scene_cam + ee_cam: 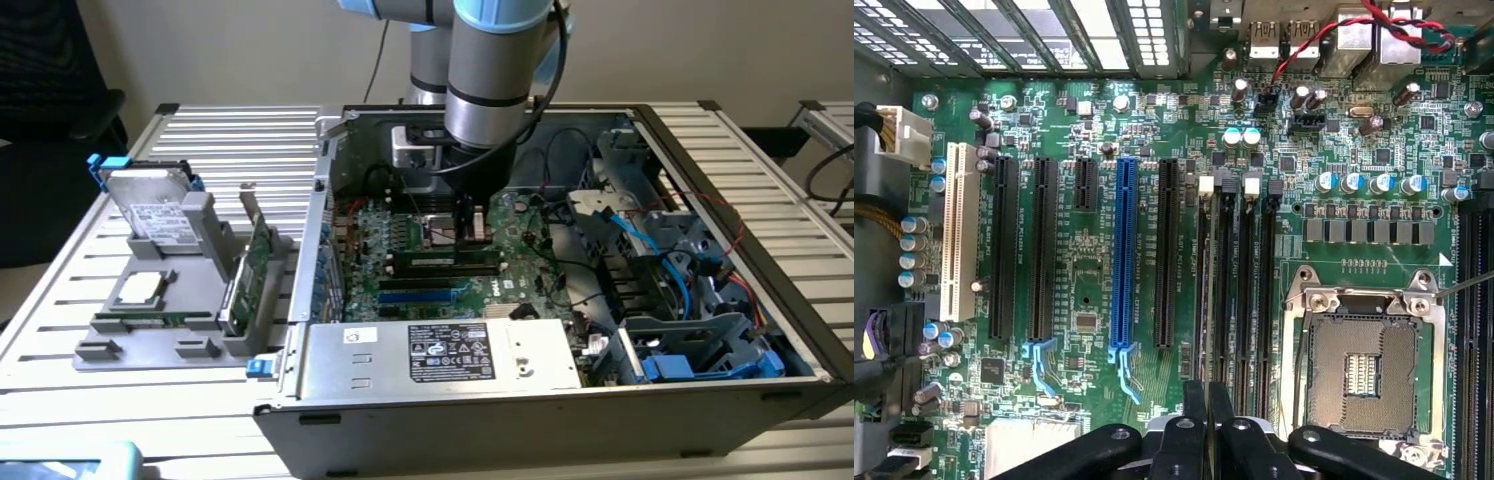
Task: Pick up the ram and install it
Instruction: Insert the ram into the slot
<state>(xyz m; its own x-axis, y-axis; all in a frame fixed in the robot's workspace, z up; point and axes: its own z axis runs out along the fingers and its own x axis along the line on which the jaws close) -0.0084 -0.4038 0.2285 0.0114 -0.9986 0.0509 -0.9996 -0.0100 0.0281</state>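
Worktop (214, 135): slatted metal. At the exterior view's left it carries a grey holder (100, 352) with a second green stick (140, 319) lying flat and an upright expansion card (244, 285).
Case (534, 425): an open computer case at mid-frame, with the motherboard facing up.
Ram (424, 262): stands on edge along the memory slots inside the case, directly beneath the pincer. Whether it is fully seated cannot be told.
Pincer (465, 238): its two sides are pressed almost together and seem to pinch the ram's upper edge at mid-length.
Handling: probably light, stiff and thin, but fragile. The chips and contact edge are best left untouched. The bare upper edge near the middle is the place to hold, to keep it level. A push off-square could flex the board or miss the slot.
Exterior view gives: the ram's whole length, its height against the slots, and the arm (487, 60) coming straight down.
Wrist view gives: fingertips (1194, 420) close together over four black memory slots (1239, 280) beside the empty CPU socket (1364, 370). The ram's thin edge is hard to pick out there.
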